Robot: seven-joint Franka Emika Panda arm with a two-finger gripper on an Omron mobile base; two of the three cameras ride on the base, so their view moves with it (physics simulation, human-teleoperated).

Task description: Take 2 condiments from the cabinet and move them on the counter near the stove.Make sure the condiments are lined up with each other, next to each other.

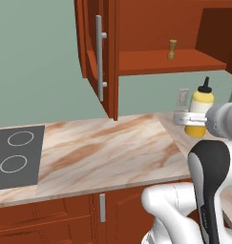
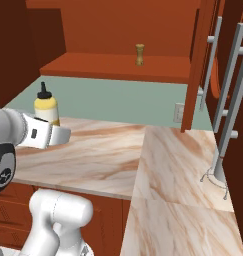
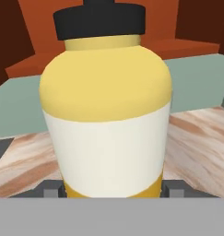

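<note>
The yellow squeeze bottle with its black cap stands upright between my gripper's dark fingertips, which are shut on its lower body. From the left base view the bottle hangs at the right, just above the counter, with the gripper at its base. From the right base view the bottle and gripper are at the left. The wooden shaker stands on the open cabinet's shelf. The stove lies far left.
The cabinet door hangs open with its silver bar handle over the counter's back edge. A wall outlet sits behind the bottle. Tall silver bars stand at the right of the counter corner.
</note>
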